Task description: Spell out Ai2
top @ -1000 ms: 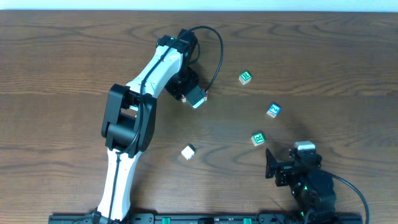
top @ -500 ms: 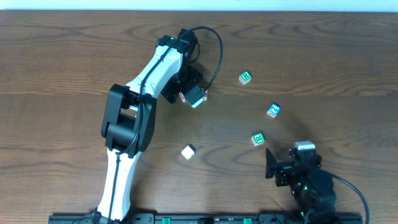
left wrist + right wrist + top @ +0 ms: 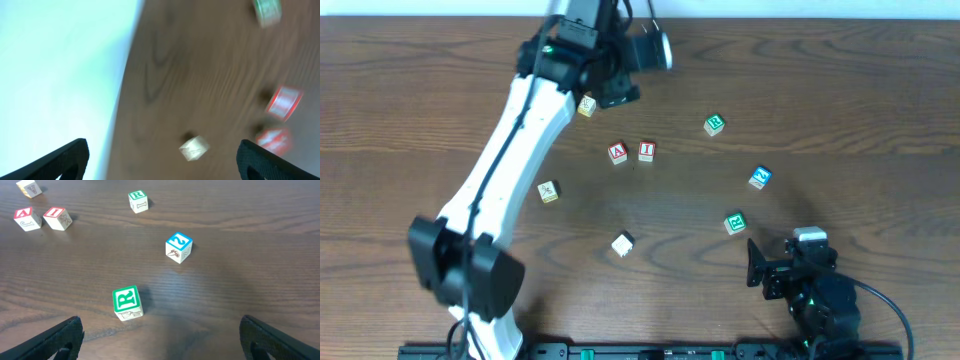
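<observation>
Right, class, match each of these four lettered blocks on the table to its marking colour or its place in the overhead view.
1. A block
2. I block
3. 2 block
4. lower R block

a. blue marking
b. green marking
c. red, right one of the pair
d. red, left one of the pair

Pairs: 1-d, 2-c, 3-a, 4-b.

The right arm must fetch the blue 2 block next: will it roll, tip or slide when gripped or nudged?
The blue 2 block looks like a rigid, flat-faced cube, so it should not roll and probably suits a two-finger pinch. Being small, it is likely light and may slide or twist on the smooth wooden table if pushed off-centre.
</observation>
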